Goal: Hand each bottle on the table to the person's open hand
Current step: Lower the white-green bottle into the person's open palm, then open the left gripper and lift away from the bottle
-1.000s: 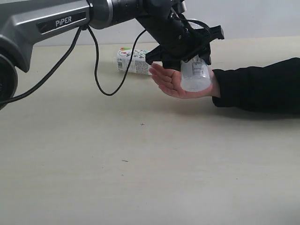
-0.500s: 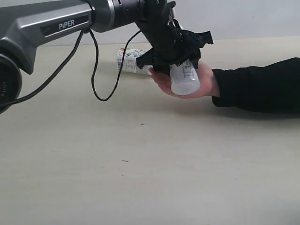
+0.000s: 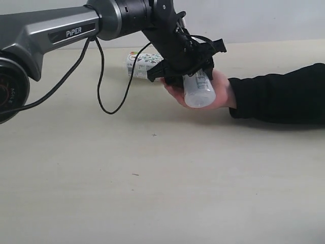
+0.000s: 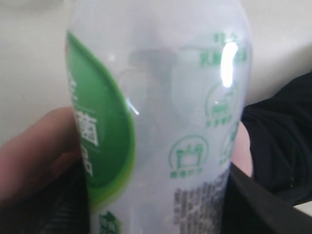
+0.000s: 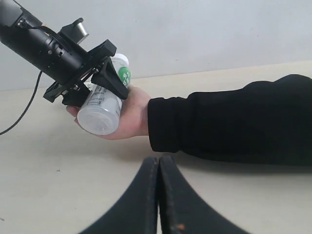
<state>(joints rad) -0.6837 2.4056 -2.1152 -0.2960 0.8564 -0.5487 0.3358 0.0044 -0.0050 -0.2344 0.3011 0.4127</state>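
Left pincer [image 3: 192, 70] clenched around white-green bottle [image 3: 199, 91], bottle resting on person's open hand [image 3: 222, 89].

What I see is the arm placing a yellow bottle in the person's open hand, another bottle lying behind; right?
Not quite. The left wrist view shows the bottle in the left end effector is white with a green label, not yellow. It does sit in the person's open hand, another bottle lying behind.
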